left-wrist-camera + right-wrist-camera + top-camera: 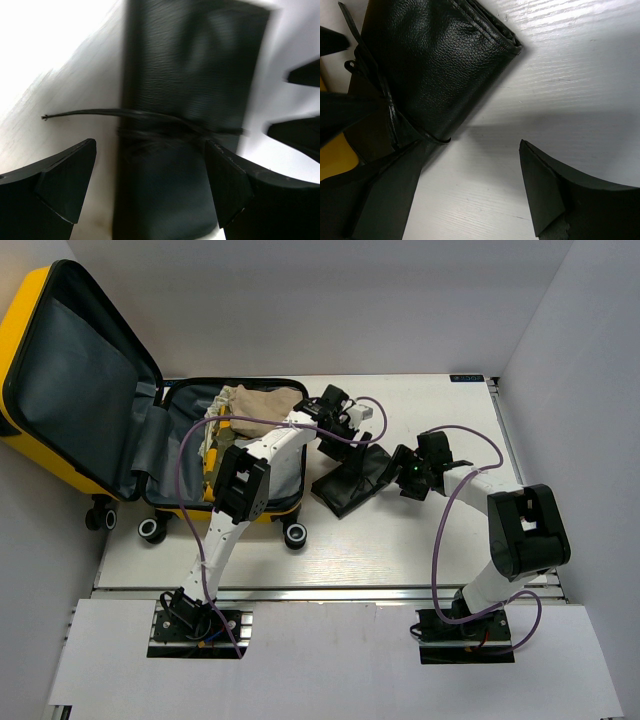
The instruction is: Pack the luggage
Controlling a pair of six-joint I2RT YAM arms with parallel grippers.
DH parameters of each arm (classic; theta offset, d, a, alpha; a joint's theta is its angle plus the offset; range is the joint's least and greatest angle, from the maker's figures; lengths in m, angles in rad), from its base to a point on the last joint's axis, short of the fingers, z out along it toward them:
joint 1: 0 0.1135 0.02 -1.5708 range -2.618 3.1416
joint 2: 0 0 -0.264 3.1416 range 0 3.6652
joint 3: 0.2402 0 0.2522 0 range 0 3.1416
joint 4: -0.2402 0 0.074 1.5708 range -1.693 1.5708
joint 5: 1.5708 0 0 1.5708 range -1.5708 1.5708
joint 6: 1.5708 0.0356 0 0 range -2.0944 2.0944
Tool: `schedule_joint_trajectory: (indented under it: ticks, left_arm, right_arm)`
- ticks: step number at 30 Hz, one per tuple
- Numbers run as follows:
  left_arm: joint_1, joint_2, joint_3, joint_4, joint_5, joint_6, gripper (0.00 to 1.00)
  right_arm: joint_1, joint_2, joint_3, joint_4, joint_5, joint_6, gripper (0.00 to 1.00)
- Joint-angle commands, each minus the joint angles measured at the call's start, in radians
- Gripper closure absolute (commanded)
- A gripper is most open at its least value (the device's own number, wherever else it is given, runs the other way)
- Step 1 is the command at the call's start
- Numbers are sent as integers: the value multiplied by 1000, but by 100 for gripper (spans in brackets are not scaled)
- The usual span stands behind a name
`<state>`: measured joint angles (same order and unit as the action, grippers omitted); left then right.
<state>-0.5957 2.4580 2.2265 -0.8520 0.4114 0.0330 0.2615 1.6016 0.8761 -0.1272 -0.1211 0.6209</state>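
1. At the far left I see one luggage (80,380), yellow, standing open. Its lid leans up against the left wall and shows dark grey lining, and its lower half lies flat on the table (400,550)
2. I can count three small black wheels (152,530) along the near side of the luggage
3. Inside the lower half lies one beige cloth (262,400). Something pale lies beside it, but the left arm covers most of it, so I cannot tell what it is
4. The left arm reaches across the luggage, and the left gripper (340,440) hangs just past its right edge, over the pouch (350,485)
5. In the left wrist view the left gripper (150,185) has its jaws spread wide. Its two fingers (65,185) stand one on each side of the pouch (190,65), and I see no contact
6. There is one pouch, black and flat, on the table just to the right of the luggage, outside it. One thin black cord (85,113) goes around its middle
7. The right gripper (400,475) is at the right side of the pouch
8. In the right wrist view the right gripper (470,195) also has its jaws wide apart, with only bare table between them. Its left finger (385,200) overlaps the pouch (435,65); whether it touches, I cannot tell
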Motion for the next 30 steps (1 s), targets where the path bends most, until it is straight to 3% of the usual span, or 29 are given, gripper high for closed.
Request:
schedule_joint_trajectory:
  ticks: [1, 7, 12, 14, 16, 17, 20, 26, 30]
  left_arm:
    - [5, 19, 10, 10, -68, 1, 2]
    - [5, 4, -120, 54, -39, -18, 3]
    - [5, -43, -243, 117, 10, -56, 16]
    - [5, -77, -329, 157, 64, -73, 25]
    - [5, -106, -401, 192, 115, -79, 27]
    - [5, -119, -425, 209, 141, -84, 27]
    - [-13, -148, -505, 272, 161, -88, 28]
    - [-13, -152, -553, 292, 167, -102, 33]
    - [-13, -137, -559, 320, 214, -123, 45]
  right_arm:
    - [-2, 26, -9, 147, -52, 129, 18]
    - [-2, 116, 33, 187, -28, 197, 19]
    - [-2, 170, 75, 173, 26, 234, 24]
    - [-2, 190, 83, 189, 28, 238, 31]
    - [-1, 208, 95, 199, 14, 238, 38]
    - [1, 213, 98, 213, 9, 235, 49]
    - [1, 235, 109, 250, -14, 209, 68]
    - [-2, 271, 127, 293, -49, 151, 98]
    - [1, 284, 115, 327, -84, 131, 100]
